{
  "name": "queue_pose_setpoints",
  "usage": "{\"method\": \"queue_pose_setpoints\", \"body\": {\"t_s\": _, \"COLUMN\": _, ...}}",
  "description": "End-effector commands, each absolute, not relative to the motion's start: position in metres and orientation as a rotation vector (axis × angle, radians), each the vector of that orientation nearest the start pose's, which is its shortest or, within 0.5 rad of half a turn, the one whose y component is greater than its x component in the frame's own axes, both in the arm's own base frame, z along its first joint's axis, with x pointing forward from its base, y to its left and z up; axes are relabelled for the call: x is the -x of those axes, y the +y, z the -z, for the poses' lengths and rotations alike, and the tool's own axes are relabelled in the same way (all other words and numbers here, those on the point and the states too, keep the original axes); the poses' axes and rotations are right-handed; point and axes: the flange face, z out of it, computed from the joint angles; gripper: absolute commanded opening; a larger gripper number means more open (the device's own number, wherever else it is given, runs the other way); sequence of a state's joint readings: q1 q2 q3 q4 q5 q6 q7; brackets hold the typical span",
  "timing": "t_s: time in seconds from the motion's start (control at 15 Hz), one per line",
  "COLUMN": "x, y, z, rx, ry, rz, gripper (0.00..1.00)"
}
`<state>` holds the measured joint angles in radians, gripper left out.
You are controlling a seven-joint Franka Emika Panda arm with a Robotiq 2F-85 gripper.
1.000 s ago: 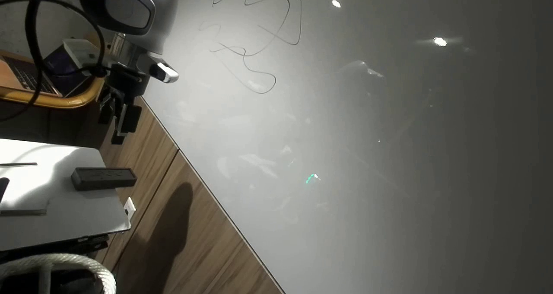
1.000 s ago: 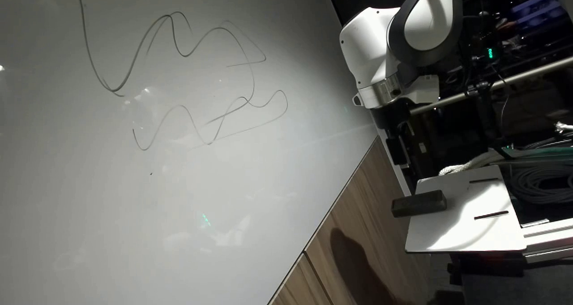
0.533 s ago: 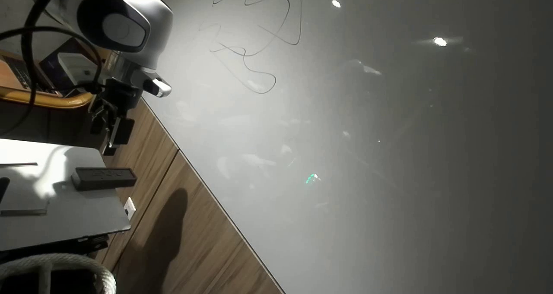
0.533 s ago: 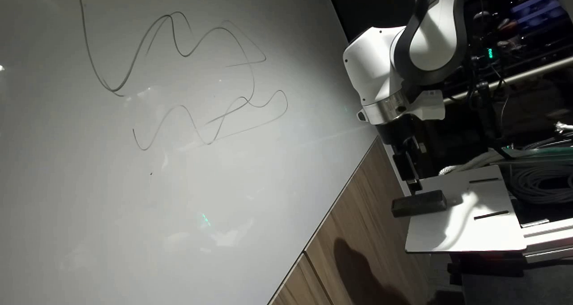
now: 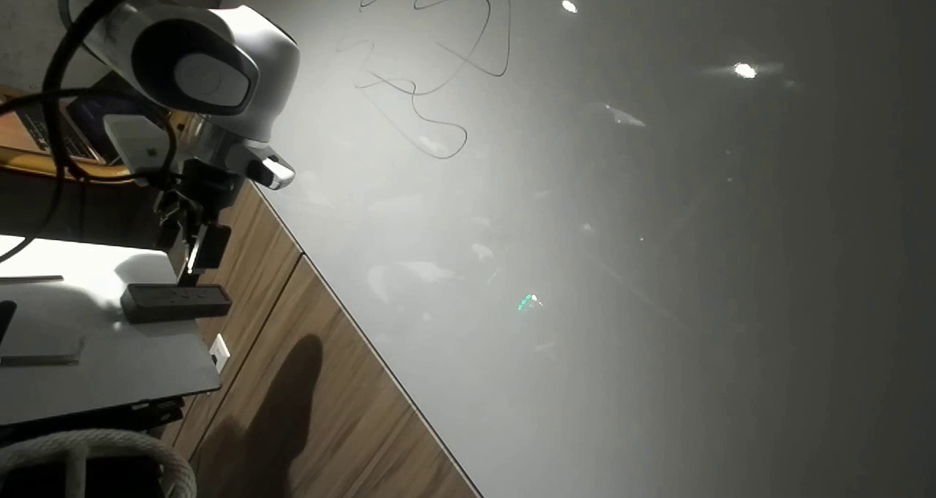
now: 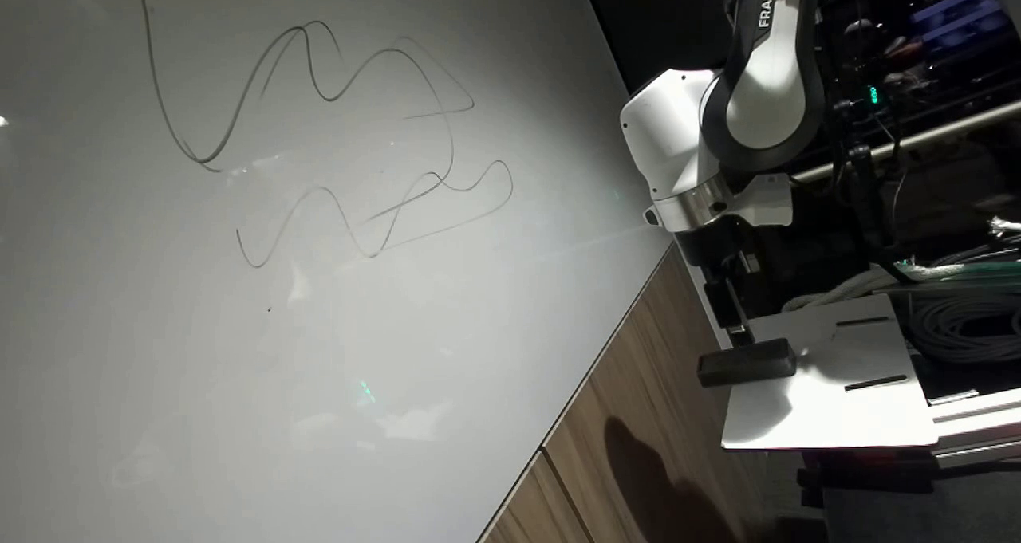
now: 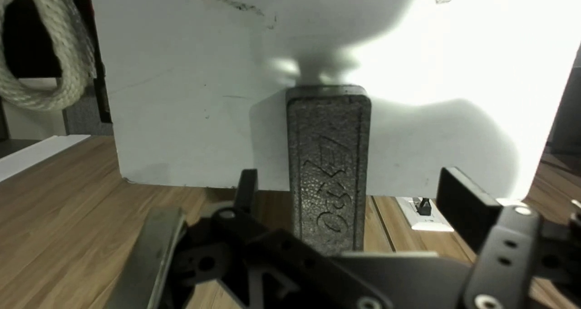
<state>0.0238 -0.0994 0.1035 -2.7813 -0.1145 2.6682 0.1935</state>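
hovering close to a dark oblong block (image 7: 329, 141), the gripper (image 7: 353, 192) had its jaws spread, leaving room either side in the wrist view. the block lay on a white panel (image 7: 181, 132), one end overhanging its edge.

Blk pincer (image 7: 350, 195), prob. dk-grey block (image 7: 329, 159)

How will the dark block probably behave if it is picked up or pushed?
The block looks stiff, as its edges run straight beyond the shelf. Its flat sides suggest it would slide rather than roll. Pushed outward, it may tip, because one end overhangs.
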Motion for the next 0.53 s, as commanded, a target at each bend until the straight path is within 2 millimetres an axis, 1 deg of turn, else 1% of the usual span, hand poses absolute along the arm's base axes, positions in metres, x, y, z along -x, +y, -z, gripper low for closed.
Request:
{"method": "queue_pose_setpoints", "body": {"t_s": 0.0, "x": -0.382, "y": 0.043, "z": -0.23, "rx": 3.198, "ry": -0.112, "rz": 0.031, "gripper": 1.0}}
{"method": "queue_pose_setpoints", "body": {"t_s": 0.47, "x": -0.388, "y": 0.046, "z": -0.208, "rx": 3.194, "ry": -0.167, "rz": 0.01, "gripper": 1.0}}
